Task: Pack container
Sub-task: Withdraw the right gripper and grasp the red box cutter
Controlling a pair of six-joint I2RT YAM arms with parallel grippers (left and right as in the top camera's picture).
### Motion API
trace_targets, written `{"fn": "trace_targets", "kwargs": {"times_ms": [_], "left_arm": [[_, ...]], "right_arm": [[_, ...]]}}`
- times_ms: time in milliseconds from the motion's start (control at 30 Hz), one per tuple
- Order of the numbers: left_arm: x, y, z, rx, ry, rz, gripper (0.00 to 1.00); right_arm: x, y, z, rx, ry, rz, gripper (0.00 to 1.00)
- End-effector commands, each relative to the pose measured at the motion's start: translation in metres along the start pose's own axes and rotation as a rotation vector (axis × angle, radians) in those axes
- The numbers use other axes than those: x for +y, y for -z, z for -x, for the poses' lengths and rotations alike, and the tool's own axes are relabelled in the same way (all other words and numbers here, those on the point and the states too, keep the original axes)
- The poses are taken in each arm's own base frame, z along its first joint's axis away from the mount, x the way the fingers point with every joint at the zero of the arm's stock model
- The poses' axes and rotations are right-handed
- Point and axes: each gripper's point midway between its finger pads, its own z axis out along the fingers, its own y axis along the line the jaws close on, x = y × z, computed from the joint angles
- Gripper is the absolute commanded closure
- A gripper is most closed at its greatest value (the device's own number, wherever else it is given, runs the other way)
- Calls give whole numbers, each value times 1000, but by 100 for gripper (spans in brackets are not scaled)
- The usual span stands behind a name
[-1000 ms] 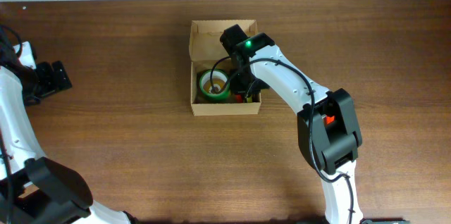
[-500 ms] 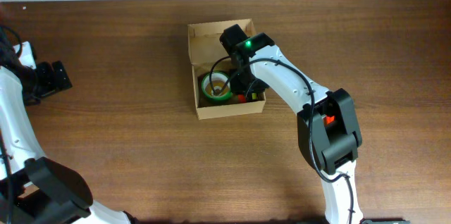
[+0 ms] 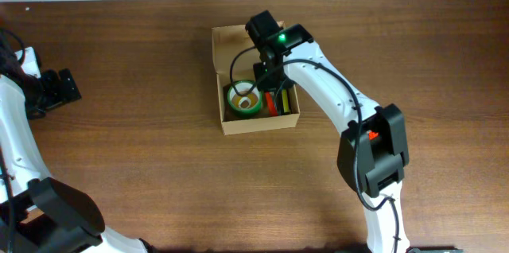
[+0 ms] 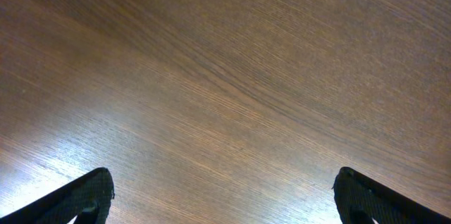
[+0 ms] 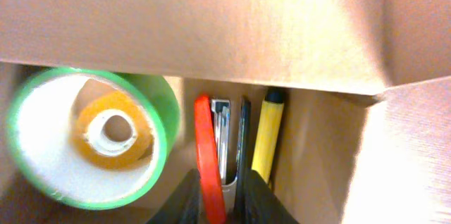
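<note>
The container (image 3: 258, 124), a tan cardboard box, sits at the table's middle back with its flap lid (image 5: 211, 20) up. Inside lie a green tape roll (image 3: 243, 100) with a smaller yellow roll in its core, a red and silver stapler (image 3: 271, 103) and a yellow pen-like item (image 3: 285, 102). My right gripper (image 3: 266, 78) lifts out of the box. In the right wrist view its fingers (image 5: 224, 196) are above the stapler (image 5: 204, 146), with the green roll (image 5: 91, 136) to the left and the yellow item (image 5: 268, 136) to the right. My left gripper (image 4: 225, 196) is open and empty over bare wood.
The left arm (image 3: 60, 87) rests at the far left edge of the brown wooden table (image 3: 143, 165). The right arm's base stands at the front right (image 3: 374, 149). The box walls stand below my right gripper.
The box turned slightly and slid a little. My right gripper has shifted toward the back of the box, uncovering the red stapler and the yellow item. The left arm has not moved.
</note>
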Motion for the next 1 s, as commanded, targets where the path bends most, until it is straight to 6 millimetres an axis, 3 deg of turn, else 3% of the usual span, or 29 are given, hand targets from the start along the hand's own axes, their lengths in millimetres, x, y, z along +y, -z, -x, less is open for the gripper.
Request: {"fn": "trace_targets", "kwargs": {"times_ms": [0, 67, 233, 467, 567, 633, 733, 833, 967], "left_arm": [[0, -4, -1, 10, -16, -7, 1], [0, -4, -1, 10, -16, -7, 0], [0, -4, -1, 10, -16, -7, 0], [0, -4, -1, 10, -16, -7, 0], [0, -4, -1, 10, -16, -7, 0], [0, -4, -1, 10, -16, -7, 1], [0, -4, -1, 10, -16, -7, 0], [0, -4, -1, 10, -16, -7, 0], [0, -4, -1, 10, -16, -7, 0]], "right_arm": [[-1, 62, 24, -138, 27, 27, 82], [-10, 85, 27, -180, 26, 9, 85], [-57, 151, 24, -288, 53, -99, 93], [-174, 233, -8, -381, -184, -252, 93], [-225, 248, -32, -393, -326, -249, 93], [-252, 240, -53, -357, -423, -223, 94], [-271, 204, -86, -242, -507, -180, 93], [-268, 152, -115, -97, -522, -132, 93], [-246, 89, -141, 23, -423, -68, 90]]}}
